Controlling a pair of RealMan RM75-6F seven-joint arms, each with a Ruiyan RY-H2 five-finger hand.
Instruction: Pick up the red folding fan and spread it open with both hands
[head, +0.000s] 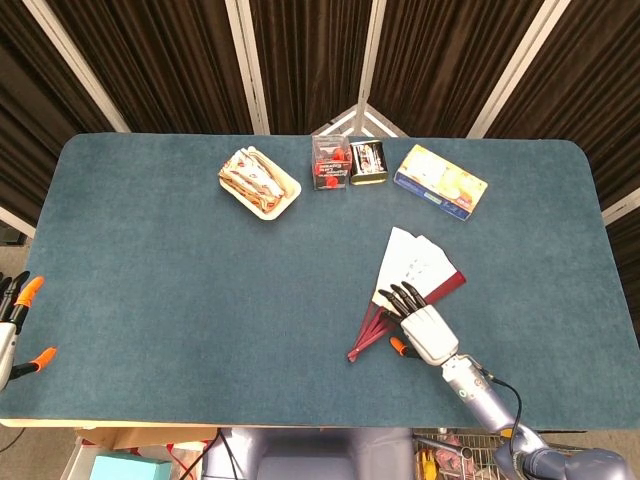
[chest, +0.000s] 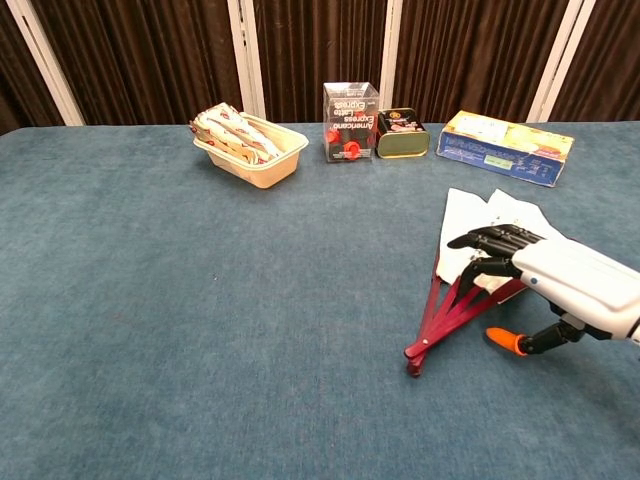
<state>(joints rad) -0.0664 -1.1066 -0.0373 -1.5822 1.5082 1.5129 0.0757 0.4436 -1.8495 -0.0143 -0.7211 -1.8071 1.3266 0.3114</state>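
The red folding fan (head: 405, 285) lies partly spread on the surface, near the yellow box (head: 440, 181). The right hand (head: 420, 320) hovers over its ribs, fingers (chest: 483, 240) apart, empty. A shallow grab could just shove the ribs aside.

red folding fan (head: 405, 280), partly spread, flat on table

The robot's right hand (head: 422, 325) reaches forward palm down, its black fingers (chest: 485, 240) spread and slightly curled, orange-tipped thumb out to the side, while the left hand (head: 12, 325) shows only partly at the frame's left edge.
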